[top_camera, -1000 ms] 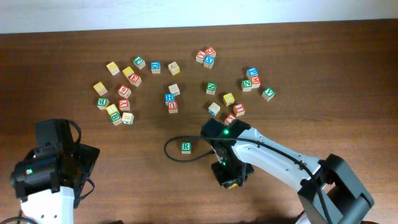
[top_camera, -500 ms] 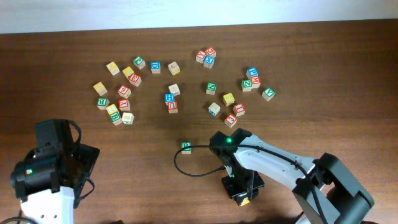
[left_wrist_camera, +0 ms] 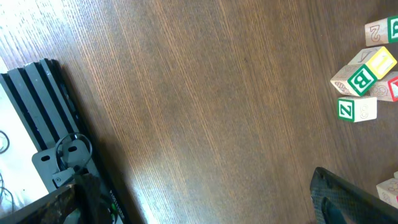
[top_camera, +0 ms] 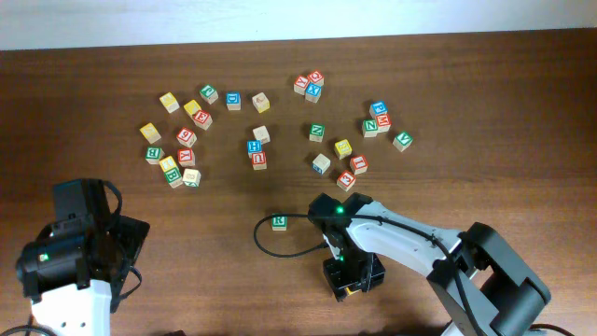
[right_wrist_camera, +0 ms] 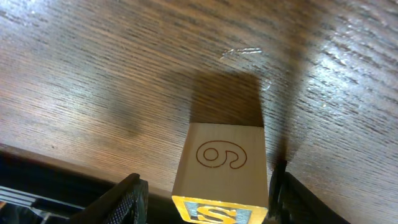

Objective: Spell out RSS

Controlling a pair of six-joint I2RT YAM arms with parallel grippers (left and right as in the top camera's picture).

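Observation:
The green-bordered R cube [top_camera: 279, 221] sits alone on the wooden table [top_camera: 187, 233] in front of the scattered cubes. To its lower right, my right gripper [top_camera: 349, 282] points down over a yellow S cube [right_wrist_camera: 222, 177], which rests on the table with a "6" on its side. The right gripper [right_wrist_camera: 205, 196] is open: its left finger [right_wrist_camera: 129, 194] stands clear of the cube and its right finger [right_wrist_camera: 283, 186] is close beside it. A sliver of that cube [top_camera: 347, 292] shows overhead. My left gripper [left_wrist_camera: 205, 208] is open and empty at the near left.
Several letter cubes lie in clusters across the far half, among them yellow ones [top_camera: 169, 102] [top_camera: 343, 147] with letters too small to read. A black cable [top_camera: 266, 245] loops just below the R cube. The left arm's forearm and wrist fill the near-left corner.
My right gripper carried the S cube toward the near edge, then shifted slightly left, and its jaws have spread away from the cube. The left arm and the R cube have not moved.

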